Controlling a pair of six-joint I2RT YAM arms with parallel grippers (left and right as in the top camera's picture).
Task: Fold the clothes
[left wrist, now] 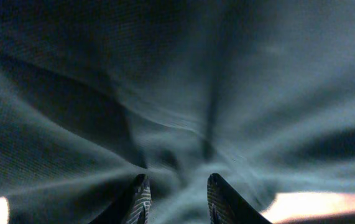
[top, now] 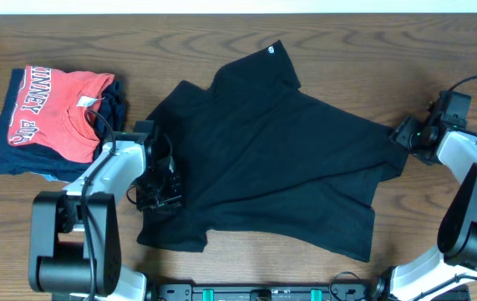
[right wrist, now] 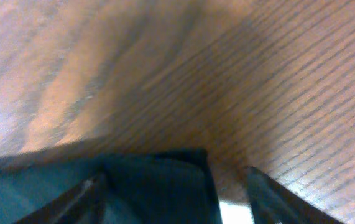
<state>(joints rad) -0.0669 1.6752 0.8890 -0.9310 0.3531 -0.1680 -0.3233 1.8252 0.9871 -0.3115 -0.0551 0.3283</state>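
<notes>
The black T-shirt lies spread and wrinkled across the middle of the wooden table, with a tiny white mark on its far sleeve. My left gripper sits on the shirt's left part near the lower left corner. In the left wrist view the fingers are parting over the black fabric, with wrinkles running to them. My right gripper is at the shirt's right edge. In the right wrist view its fingers are wide apart, with a corner of the shirt between them, low over the wood.
A folded red T-shirt with white lettering lies on a stack of navy-blue folded garments at the left, close to my left arm. Bare wooden table surrounds the shirt.
</notes>
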